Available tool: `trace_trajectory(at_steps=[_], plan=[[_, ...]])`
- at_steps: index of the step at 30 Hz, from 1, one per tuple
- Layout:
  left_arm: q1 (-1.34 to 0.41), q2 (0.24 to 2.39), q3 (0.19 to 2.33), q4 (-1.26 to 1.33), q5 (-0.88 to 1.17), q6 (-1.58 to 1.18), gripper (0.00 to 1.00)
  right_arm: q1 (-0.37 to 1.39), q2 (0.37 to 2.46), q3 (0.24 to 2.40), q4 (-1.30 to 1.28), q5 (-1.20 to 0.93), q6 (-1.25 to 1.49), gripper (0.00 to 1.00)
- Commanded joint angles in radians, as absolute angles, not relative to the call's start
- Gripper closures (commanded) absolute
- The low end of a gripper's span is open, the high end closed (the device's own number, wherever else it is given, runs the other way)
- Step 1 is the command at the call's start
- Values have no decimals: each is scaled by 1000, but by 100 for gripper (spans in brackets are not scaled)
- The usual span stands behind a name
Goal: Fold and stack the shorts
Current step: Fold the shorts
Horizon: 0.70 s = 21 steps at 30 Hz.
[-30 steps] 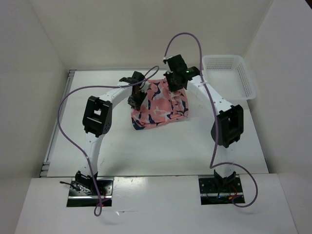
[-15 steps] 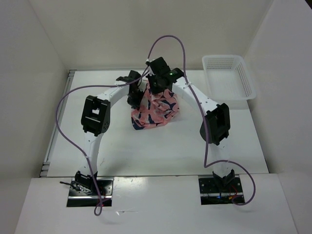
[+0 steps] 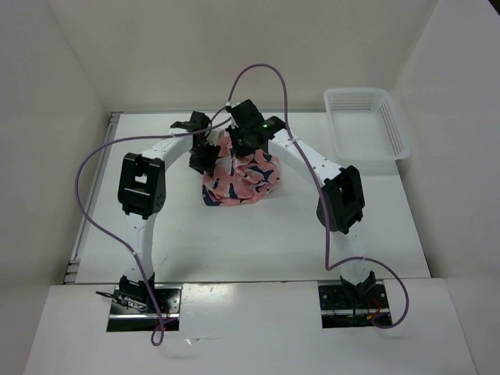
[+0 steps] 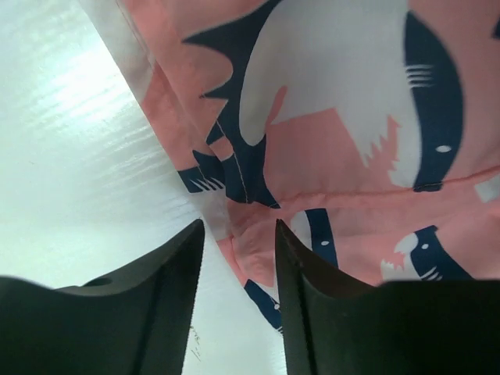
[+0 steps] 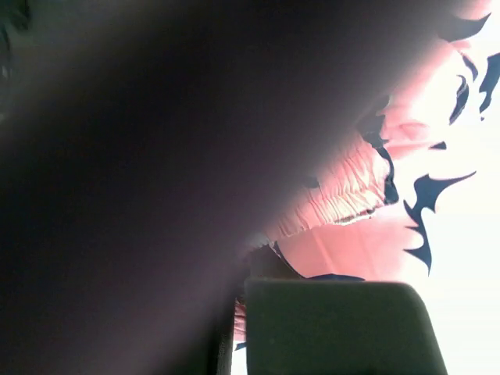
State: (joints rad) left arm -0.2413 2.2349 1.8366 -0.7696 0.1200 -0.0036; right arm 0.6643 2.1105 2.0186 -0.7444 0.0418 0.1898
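The salmon-pink shorts with navy and white print lie bunched at the middle back of the table. My right gripper is above their far edge, shut on a fold lifted over to the left. In the right wrist view a blurred black thing close to the lens darkens most of the picture; one finger pad shows. My left gripper is at the shorts' left edge. In the left wrist view its jaws stand a little apart, with the hem between the tips and the print beyond.
A white mesh basket stands at the back right corner. White walls close the table in at the left, back and right. The bare white table top lies in front of the shorts. Purple cables arch over both arms.
My right gripper has swung left with the shorts' right side, folding it over; the cloth is now a narrower bunch. My left gripper has shifted a little left.
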Motion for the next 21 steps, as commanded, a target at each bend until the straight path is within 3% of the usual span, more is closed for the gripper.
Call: trace_trajectory(at_steps=[1,5,12,18,19,21], plan=[[-222,2197,1807,-773,127,0,50,669,2149,2091,-713,71,207,100],[-213,2249,1808,-761,126,0,53,669,2167,2111,-713,71,225,100],[-204,2336,1842,-759,253,0,85,710,2210,2193,-693,61,258,100],[-193,2336,1842,-759,318,0,87,761,2309,2279,-693,41,287,99],[-193,2336,1832,-759,318,0,87,761,2328,2279,-693,41,287,95],[-184,2327,1832,-750,318,0,87,761,2338,2279,-693,52,287,77]])
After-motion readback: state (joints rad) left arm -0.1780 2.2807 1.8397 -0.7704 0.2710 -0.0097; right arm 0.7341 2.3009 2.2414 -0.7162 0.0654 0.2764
